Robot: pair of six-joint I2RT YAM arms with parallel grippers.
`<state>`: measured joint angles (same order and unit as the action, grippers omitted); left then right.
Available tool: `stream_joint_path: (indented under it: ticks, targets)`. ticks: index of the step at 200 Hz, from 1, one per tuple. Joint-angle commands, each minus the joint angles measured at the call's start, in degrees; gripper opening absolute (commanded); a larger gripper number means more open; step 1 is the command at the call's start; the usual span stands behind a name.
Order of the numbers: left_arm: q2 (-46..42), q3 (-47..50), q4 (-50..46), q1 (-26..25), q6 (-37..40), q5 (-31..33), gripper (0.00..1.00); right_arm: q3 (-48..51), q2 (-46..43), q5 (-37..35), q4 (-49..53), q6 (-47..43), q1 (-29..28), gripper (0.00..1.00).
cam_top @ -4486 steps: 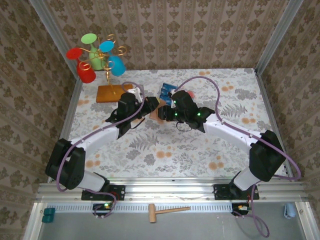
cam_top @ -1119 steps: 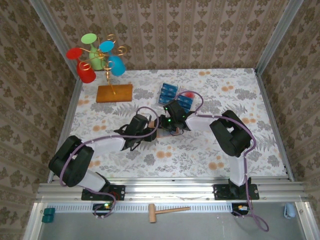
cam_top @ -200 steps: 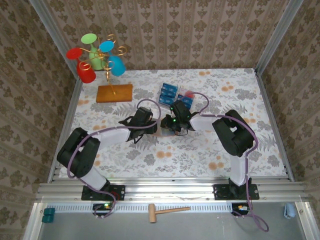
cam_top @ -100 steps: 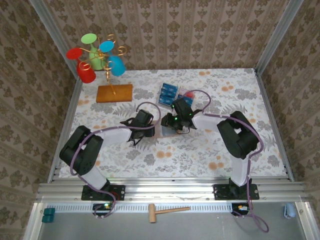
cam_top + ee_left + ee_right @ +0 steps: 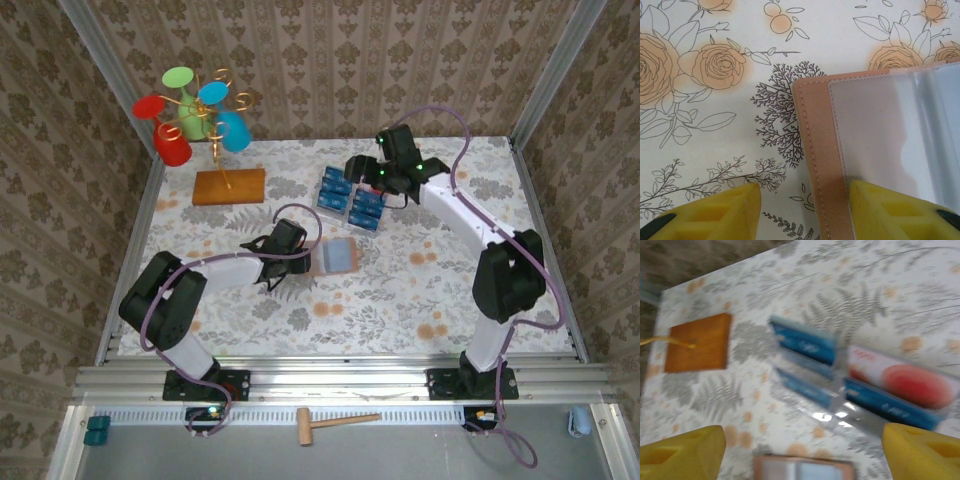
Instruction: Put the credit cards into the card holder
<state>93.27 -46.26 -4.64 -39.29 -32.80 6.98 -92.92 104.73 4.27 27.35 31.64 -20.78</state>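
Top: card holder (image 5: 336,257) lies open mid-table; left gripper (image 5: 303,256) at its left edge; right gripper (image 5: 362,170) well beyond it, by the credit cards (image 5: 350,196) | Left wrist: fingers spread, released, straddling the card holder's stitched edge; clear sleeve shows | Right wrist: fingers spread, empty; credit cards upright in tray (image 5: 826,412) beyond the card holder

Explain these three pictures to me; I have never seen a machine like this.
These are two robot arms bolted side by side, each ending in a two-fingered claw. The overhead picture looks down from behind them; the other two come from a camera on each wrist, so the yellow fingers are that arm's own. On the flowered table lie the card holder, opened flat, a clear tray holding the blue credit cards, and a wooden slab carrying coloured cups. The left claw is open astride the holder's edge, one finger over its clear sleeve. The right claw hangs open by the cards, holding nothing.
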Motion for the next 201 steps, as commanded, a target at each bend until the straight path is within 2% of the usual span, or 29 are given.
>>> stream_joint_path:
  ticks: [1,31,56,137,173,201]
  targets:
    - [-1.5,-0.2,-0.3,0.0,-0.2,-0.7,0.51,-5.0,5.6,-7.2,9.4,-6.0,0.7,0.96]
    - [-1.6,-0.9,-0.8,0.0,0.1,-1.0,0.51,-10.6,10.0,-10.6,11.8,-8.5,1.1,0.97]
    - [-2.9,-2.2,-2.2,0.2,0.9,-1.0,0.51,-10.7,10.1,-8.8,11.6,-8.4,1.7,0.97]
    - [-6.6,-10.1,-7.4,2.7,4.0,-2.5,0.56,2.8,1.5,-3.8,3.9,-4.5,2.5,0.95]
    - [-2.2,-17.7,-9.5,5.0,5.8,-0.9,0.69,7.8,-1.6,-2.3,1.0,-2.7,3.0,0.94]
    - [3.2,-24.4,-7.7,5.4,8.4,-2.4,0.79,11.8,-4.1,-0.1,-0.8,-1.0,4.3,0.94]
